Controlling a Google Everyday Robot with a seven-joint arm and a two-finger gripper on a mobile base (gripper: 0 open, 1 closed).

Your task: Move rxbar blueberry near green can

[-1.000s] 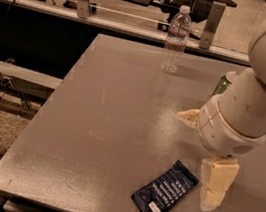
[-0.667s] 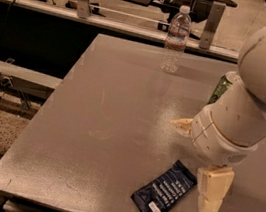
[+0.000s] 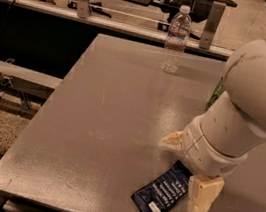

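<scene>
The rxbar blueberry [image 3: 160,197] is a dark navy wrapper with white lettering, lying flat near the table's front edge. My gripper [image 3: 187,169] hangs right over the bar's far end, open, with one pale finger [image 3: 170,140] to the bar's left and the other finger [image 3: 203,198] to its right. The bar's far end is mostly in view, only its right corner hidden behind a finger. The green can [image 3: 216,93] shows only as a thin green sliver behind the arm at the right.
A clear plastic water bottle [image 3: 176,39] stands at the table's far edge. The grey table [image 3: 107,109] stretches left of the arm. Its front edge lies just below the bar. Metal rails and cables lie beyond and to the left.
The arm has shifted left and down toward the bar. The fingers now straddle the bar's far end, which is still mostly in view. The bar has not moved.
</scene>
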